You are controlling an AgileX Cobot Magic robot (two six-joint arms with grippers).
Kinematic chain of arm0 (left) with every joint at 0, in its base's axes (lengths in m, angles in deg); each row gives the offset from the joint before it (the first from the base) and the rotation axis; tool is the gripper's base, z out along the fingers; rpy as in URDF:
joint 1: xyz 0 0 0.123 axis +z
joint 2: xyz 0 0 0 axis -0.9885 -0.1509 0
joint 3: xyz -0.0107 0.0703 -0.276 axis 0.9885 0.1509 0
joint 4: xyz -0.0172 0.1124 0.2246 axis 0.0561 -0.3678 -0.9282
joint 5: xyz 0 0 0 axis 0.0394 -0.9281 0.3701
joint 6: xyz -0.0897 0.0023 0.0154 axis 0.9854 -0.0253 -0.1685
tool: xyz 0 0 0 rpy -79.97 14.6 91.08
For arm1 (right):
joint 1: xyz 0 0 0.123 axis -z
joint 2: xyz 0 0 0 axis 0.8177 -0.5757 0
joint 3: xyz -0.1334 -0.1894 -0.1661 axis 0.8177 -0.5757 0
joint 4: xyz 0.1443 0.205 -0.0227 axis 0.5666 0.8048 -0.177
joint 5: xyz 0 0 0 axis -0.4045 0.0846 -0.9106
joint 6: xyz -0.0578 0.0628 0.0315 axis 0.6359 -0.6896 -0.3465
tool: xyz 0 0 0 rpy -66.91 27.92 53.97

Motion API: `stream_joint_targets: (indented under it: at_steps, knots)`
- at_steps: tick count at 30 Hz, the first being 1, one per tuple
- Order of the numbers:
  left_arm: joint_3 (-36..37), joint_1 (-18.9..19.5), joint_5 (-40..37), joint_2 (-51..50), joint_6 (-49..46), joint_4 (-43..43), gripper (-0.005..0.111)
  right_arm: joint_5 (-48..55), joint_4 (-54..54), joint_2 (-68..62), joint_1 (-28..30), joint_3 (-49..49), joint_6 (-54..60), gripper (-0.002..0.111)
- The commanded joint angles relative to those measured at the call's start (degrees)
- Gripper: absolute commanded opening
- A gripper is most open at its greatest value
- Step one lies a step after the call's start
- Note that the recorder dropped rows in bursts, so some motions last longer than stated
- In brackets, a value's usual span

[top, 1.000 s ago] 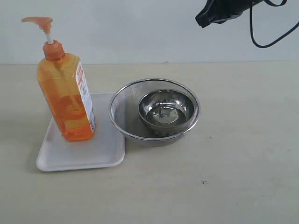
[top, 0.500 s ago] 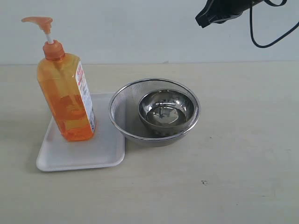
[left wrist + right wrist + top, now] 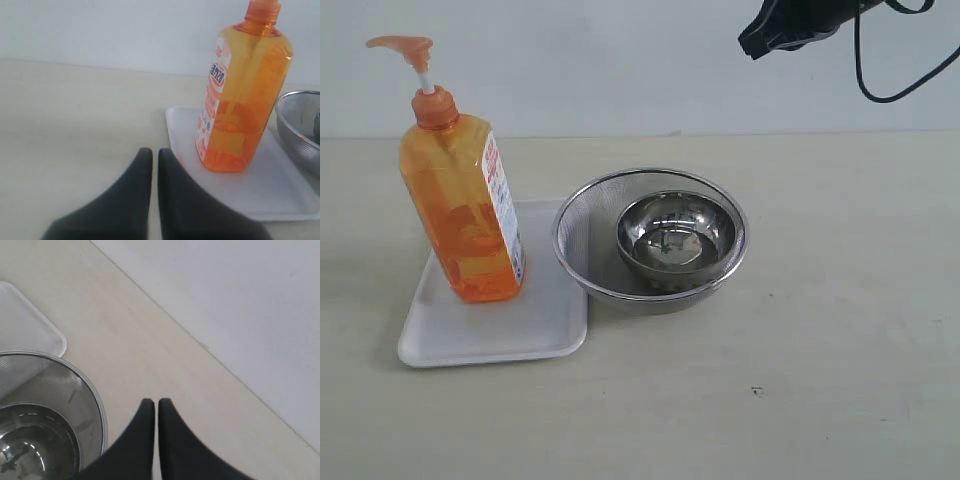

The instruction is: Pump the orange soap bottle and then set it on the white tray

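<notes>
On the white tray (image 3: 535,330), orange soap bottle (image 3: 465,215) is standing upright, nothing shifting since earlier | left gripper (image 3: 151,152) idling near tray, pressed together, empty | right gripper (image 3: 152,402) likewise, well apart | placement looking done.

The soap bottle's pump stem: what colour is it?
White stem, under an orange pump head; clearest in the exterior view.

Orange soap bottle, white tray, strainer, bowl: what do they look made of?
The orange soap bottle looks like translucent glossy plastic: liquid shows through. The white tray seems matte plastic, smooth with rounded corners. The strainer is probably steel mesh, see-through wall. The bowl looks like polished steel, mirror reflections.
</notes>
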Motion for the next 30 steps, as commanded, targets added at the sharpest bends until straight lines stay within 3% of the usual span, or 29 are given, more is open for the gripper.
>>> stream_joint_targets:
  at_steps: [1, 15, 30]
  knots:
    - [0.22, -0.36, 0.05, 0.19, -0.45, 0.21, 0.005, -0.71, 0.23, 0.01, 0.44, 0.22, 0.13, 0.0]
    - [0.22, -0.36, 0.05, 0.19, -0.45, 0.21, 0.005, -0.71, 0.23, 0.91, 0.44, 0.22, 0.13, 0.0]
    - [0.22, -0.36, 0.05, 0.19, -0.45, 0.21, 0.005, -0.79, 0.23, 11.58, 0.44, 0.22, 0.13, 0.0]
